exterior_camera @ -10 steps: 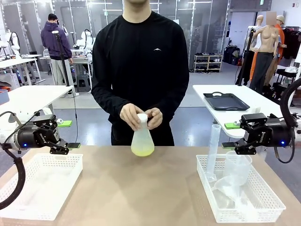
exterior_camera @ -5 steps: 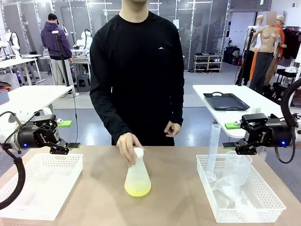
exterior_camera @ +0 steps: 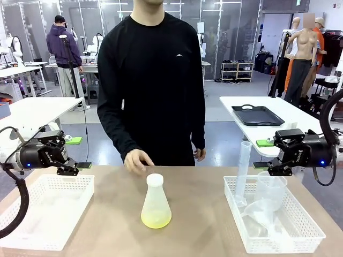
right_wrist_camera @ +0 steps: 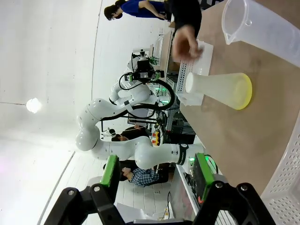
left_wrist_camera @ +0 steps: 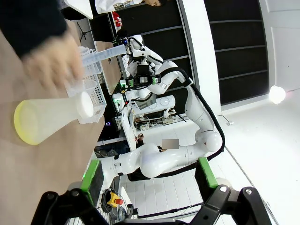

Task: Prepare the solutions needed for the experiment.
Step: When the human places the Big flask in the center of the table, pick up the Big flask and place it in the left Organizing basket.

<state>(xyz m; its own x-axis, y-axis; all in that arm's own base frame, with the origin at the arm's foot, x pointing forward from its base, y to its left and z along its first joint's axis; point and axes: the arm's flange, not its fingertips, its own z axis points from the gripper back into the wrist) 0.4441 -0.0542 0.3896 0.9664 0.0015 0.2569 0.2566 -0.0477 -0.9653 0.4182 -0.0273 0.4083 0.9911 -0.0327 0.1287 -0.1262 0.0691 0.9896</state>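
Starts at 9 o'clock with the left end effector [exterior_camera: 77,168], up in the air by the far edge of a white basket [exterior_camera: 53,178]. Shows its jaws wide, with nothing in them.

Moves on to the middle of the desk [exterior_camera: 102,214], to a clear flask [exterior_camera: 156,199] standing upright with a white round cap [exterior_camera: 155,180] on top. Keeps the solutions [exterior_camera: 156,218] inside, as a thin yellow-green layer at the very bottom of the flask. Puts the person's hand [exterior_camera: 137,159] at 11 o'clock from the cap, near it but not touching.

Goes on to 3 o'clock, to a second white basket [exterior_camera: 312,222] with a tall clear measuring tube [exterior_camera: 244,171] and a clear beaker [exterior_camera: 270,187] standing inside. Ends with the right end effector [exterior_camera: 265,168] at 12 o'clock from that basket, in the air over its far edge, jaws wide apart and holding nothing.
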